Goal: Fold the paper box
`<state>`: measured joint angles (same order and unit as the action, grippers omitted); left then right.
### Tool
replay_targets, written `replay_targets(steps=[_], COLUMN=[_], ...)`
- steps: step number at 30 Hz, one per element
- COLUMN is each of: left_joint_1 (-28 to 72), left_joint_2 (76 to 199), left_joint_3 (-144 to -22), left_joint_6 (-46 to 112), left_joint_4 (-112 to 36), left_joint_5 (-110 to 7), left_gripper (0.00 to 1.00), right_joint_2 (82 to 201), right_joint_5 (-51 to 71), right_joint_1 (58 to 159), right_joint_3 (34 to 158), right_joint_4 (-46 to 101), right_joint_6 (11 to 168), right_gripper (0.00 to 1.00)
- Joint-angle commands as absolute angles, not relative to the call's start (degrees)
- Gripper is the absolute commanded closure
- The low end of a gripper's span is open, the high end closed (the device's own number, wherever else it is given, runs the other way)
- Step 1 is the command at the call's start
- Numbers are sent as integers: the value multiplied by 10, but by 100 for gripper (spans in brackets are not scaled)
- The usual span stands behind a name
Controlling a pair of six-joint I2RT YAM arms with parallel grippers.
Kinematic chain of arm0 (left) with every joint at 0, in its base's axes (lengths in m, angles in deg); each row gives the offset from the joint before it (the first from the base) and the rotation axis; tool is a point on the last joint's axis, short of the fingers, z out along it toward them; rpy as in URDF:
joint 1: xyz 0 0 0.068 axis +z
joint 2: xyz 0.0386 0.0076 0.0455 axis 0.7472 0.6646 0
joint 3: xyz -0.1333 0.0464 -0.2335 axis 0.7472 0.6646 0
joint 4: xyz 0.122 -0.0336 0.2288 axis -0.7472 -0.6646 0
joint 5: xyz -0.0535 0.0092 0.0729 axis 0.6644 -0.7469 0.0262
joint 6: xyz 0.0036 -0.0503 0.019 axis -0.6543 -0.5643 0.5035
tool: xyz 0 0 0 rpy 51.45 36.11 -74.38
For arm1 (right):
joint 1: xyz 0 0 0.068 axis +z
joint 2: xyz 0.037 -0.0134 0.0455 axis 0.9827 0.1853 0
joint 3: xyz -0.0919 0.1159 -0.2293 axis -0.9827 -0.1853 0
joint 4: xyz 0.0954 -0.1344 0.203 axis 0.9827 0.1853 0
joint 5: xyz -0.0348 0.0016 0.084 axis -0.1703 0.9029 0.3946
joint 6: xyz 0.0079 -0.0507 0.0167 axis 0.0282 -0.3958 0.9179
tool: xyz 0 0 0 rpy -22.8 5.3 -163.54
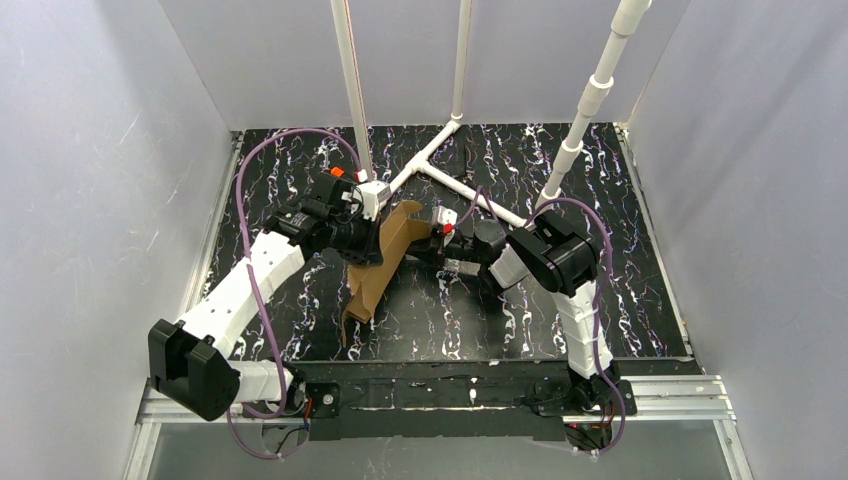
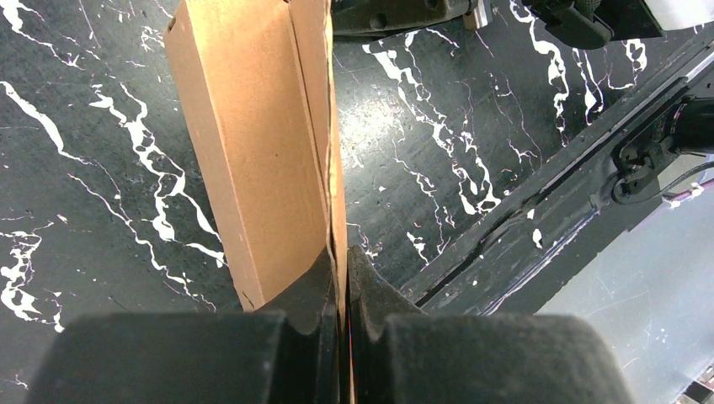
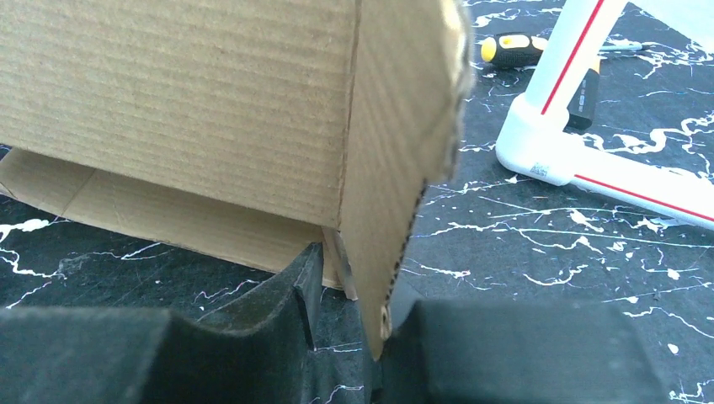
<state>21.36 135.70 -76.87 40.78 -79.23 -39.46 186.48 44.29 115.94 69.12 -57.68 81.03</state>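
Note:
The paper box [image 1: 385,262] is a brown cardboard sheet, partly folded, standing up on the black marbled table between my two arms. My left gripper [image 2: 345,269] is shut on a thin upright edge of the paper box [image 2: 261,151], with a folded panel running away from the fingers. My right gripper [image 3: 358,295] straddles a side flap [image 3: 387,168] of the paper box [image 3: 185,93]. That flap rests against the right finger, and a gap shows between it and the left finger. In the top view the left gripper [image 1: 375,245] and right gripper [image 1: 430,245] meet the box from opposite sides.
A white pipe frame [image 1: 470,190] lies and rises just behind the box. A yellow and black screwdriver [image 3: 514,49] lies beside a pipe foot [image 3: 539,143]. A metal rail [image 1: 450,395] runs along the near table edge, and grey walls enclose the sides.

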Motion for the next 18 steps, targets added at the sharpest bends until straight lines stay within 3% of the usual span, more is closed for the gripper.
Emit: replay_targets(steps=[1, 7, 13, 18], left_joint_1=[223, 229, 242, 251], left_joint_2=[1344, 1340, 1320, 1313], left_joint_3=[-764, -763, -762, -762], left_joint_6=[413, 405, 396, 387], left_joint_4=[-786, -779, -777, -780], left_joint_5=[-361, -356, -361, -358], left_gripper=[100, 100, 100, 100], right_joint_2=[1862, 1854, 1825, 1763], right_joint_5=[467, 475, 480, 509], right_joint_1=[1169, 1166, 1154, 1148], right_joint_3=[708, 704, 676, 655], right_joint_4=[-700, -711, -704, -595], right_joint_6=[817, 823, 823, 789], right_gripper=[71, 99, 99, 99])
